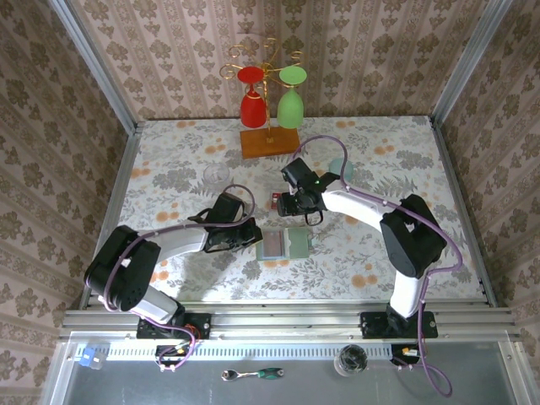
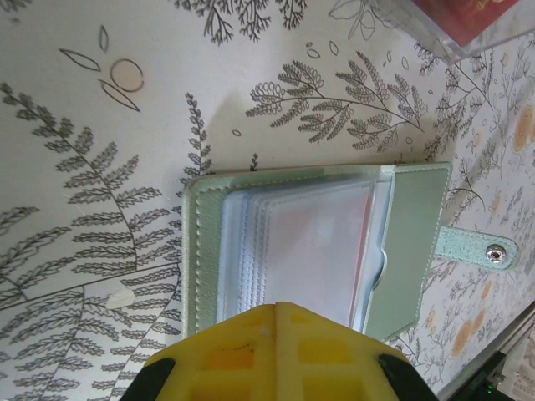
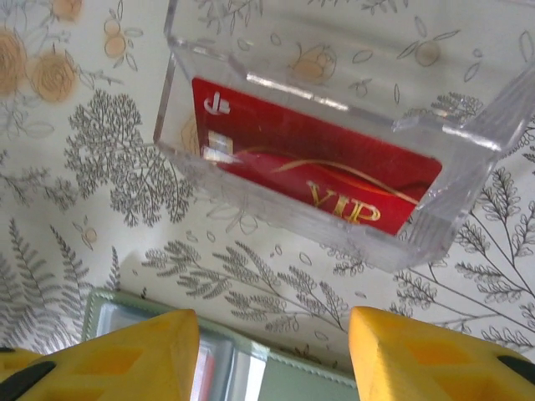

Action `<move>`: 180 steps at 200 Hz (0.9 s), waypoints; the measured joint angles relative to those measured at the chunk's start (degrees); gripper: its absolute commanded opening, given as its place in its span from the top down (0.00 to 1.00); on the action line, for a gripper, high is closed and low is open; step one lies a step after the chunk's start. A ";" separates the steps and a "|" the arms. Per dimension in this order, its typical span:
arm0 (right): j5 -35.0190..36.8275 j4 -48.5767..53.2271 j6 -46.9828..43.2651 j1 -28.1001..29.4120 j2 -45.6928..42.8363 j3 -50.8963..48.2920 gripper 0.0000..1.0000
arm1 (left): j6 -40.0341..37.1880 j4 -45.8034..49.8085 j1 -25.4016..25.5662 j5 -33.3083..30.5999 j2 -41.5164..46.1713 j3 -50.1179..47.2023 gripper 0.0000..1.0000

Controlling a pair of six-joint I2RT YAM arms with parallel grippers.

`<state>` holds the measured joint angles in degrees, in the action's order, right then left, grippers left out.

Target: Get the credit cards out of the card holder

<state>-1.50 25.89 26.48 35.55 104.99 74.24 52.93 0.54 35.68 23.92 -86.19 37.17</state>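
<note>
- The card holder [image 2: 292,234] lies open and flat on the flower-patterned worktop [image 1: 169,169], near the middle, between the two arms.
- Its stack of clear inner pockets faces up, and its snap tab [image 2: 476,249] sticks out to one side.
- A reddish card [image 2: 338,238] shows faintly through the clear pockets and sits inside the holder.
- The left gripper [image 2: 276,311] is at the holder's left edge. Its yellow jaws are pressed together with only a thin seam between them. Whether a thin pocket sheet is pinched in that seam cannot be told.
- A red card [image 3: 318,167] with gold "VIP" lettering lies flat inside a clear tray [image 3: 451,200]. The tray stands just beyond the holder, apart from it.
- The right gripper [image 3: 272,334] hangs above the strip of worktop between tray and holder. Its jaws are partly open and hold nothing.
- At the far edge of the worktop, well apart from the holder, a wooden base [image 1: 270,142] carries a gold wire rack. A red glass [image 1: 253,105] and a green glass [image 1: 290,105] hang on it upside down.
- A clear tumbler [image 1: 216,175] stands to the left of that base.
</note>
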 measured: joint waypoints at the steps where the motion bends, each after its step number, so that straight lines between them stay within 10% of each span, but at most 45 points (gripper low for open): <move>1: -0.02 -0.04 0.02 -0.02 0.02 0.00 0.48 | 0.00 0.02 0.00 0.00 0.00 0.00 0.96; 180: -0.24 -3.23 1.03 -1.66 4.17 1.53 0.48 | -0.02 0.28 -0.13 -1.22 1.33 0.00 0.96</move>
<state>-1.74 22.65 27.51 33.89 109.16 75.77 52.90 0.82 35.55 22.70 -84.86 37.17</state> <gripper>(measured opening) 0.528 0.050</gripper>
